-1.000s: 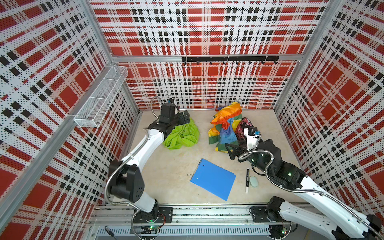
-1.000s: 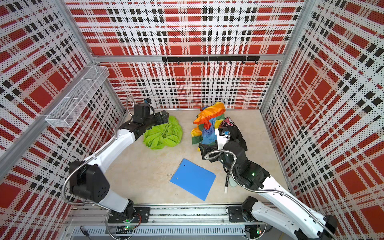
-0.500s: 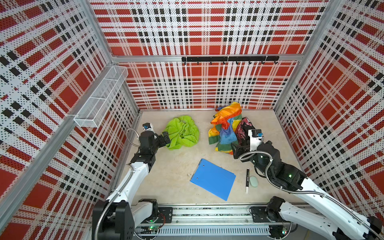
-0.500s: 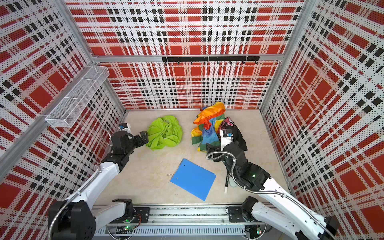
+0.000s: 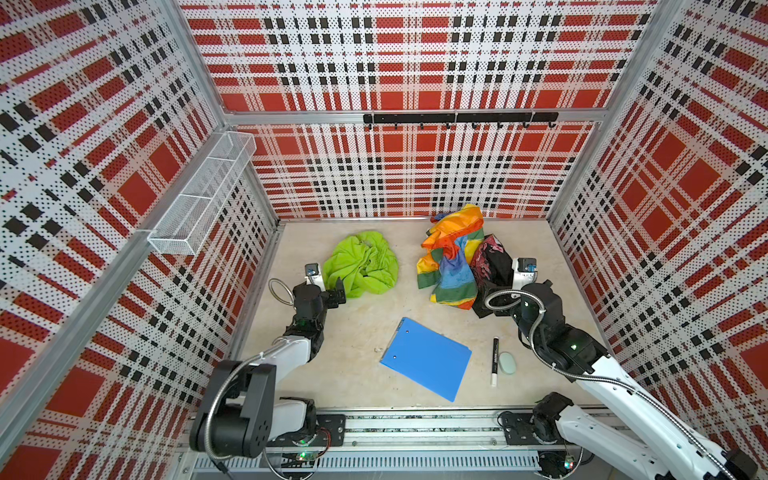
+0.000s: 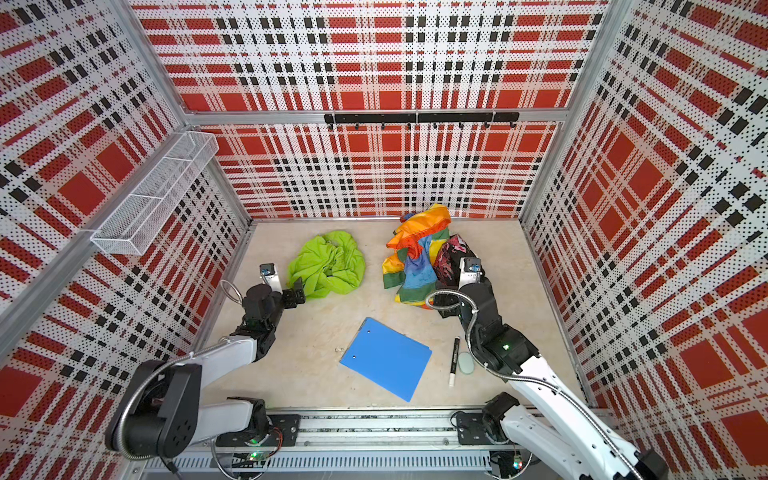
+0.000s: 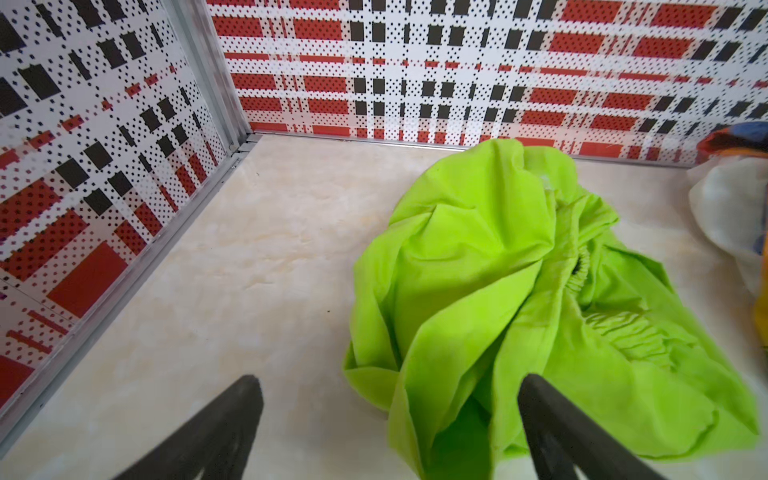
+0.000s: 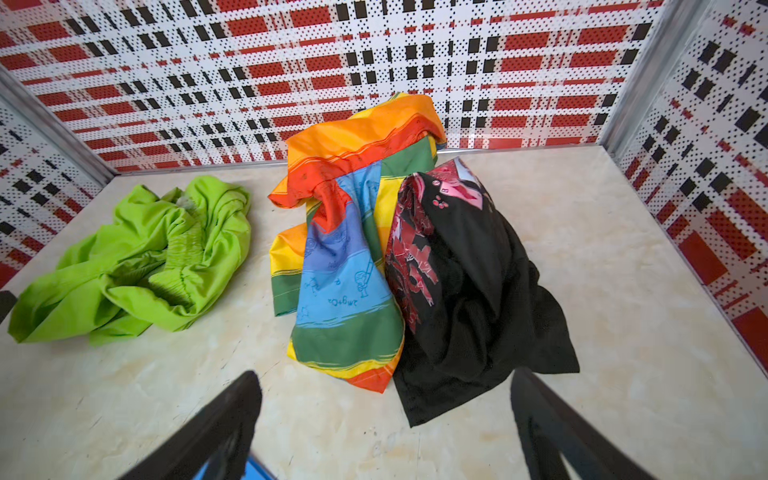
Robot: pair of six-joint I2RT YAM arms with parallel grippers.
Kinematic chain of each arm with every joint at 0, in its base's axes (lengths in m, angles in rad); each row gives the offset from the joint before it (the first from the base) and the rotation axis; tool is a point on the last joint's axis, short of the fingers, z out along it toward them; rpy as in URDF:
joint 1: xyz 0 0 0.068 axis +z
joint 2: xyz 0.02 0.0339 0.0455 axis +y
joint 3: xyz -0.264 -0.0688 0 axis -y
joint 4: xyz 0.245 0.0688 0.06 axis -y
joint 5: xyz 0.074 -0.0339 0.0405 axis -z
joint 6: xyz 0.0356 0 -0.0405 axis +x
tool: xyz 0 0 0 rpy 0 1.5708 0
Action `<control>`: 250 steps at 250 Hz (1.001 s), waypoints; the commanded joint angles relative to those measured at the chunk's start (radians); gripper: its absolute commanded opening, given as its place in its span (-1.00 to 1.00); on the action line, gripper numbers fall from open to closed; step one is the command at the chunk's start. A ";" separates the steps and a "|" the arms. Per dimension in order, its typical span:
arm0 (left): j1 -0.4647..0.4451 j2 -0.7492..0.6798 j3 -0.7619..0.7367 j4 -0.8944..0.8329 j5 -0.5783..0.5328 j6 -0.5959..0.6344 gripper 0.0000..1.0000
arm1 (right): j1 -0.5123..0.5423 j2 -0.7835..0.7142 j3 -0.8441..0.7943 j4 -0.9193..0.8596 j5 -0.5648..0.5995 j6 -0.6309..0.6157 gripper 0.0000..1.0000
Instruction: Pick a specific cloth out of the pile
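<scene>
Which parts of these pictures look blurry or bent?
In both top views the light is even and shadows soft, while the straight wall posts splay outward, likely a wide lens. In the left wrist view the lime-green cloth is sharp but the left claw looks dark and soft-edged. In the right wrist view the back wall bows and the right claw blurs likewise.

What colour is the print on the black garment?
Red-pink; the garment shows best in the right wrist view.

Rainbow-striped cloth [image 8: 345, 266], blue band — scribble, roughly "2Mg+O2"; marker [image 5: 495, 361] print unreadable.
</scene>
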 commanded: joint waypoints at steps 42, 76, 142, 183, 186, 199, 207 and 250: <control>0.015 0.129 -0.083 0.435 0.000 0.120 0.98 | -0.110 0.068 -0.056 0.196 -0.046 -0.070 1.00; 0.047 0.263 -0.152 0.713 0.078 0.111 0.98 | -0.218 0.120 -0.097 0.293 -0.089 -0.101 1.00; 0.112 0.237 -0.066 0.502 0.170 0.044 0.98 | -0.313 0.239 -0.217 0.581 -0.012 -0.194 1.00; 0.113 0.236 -0.068 0.500 0.169 0.043 0.98 | -0.401 0.294 -0.307 0.779 -0.023 -0.225 1.00; 0.113 0.236 -0.068 0.500 0.170 0.044 0.99 | -0.409 0.299 -0.314 0.796 -0.029 -0.227 1.00; 0.113 0.235 -0.067 0.500 0.169 0.044 0.98 | -0.444 0.327 -0.341 0.872 -0.063 -0.237 1.00; 0.112 0.235 -0.067 0.500 0.169 0.044 0.98 | -0.462 0.349 -0.356 0.922 -0.084 -0.242 1.00; 0.113 0.235 -0.066 0.500 0.169 0.046 0.98 | -0.500 0.517 -0.389 1.170 -0.089 -0.295 1.00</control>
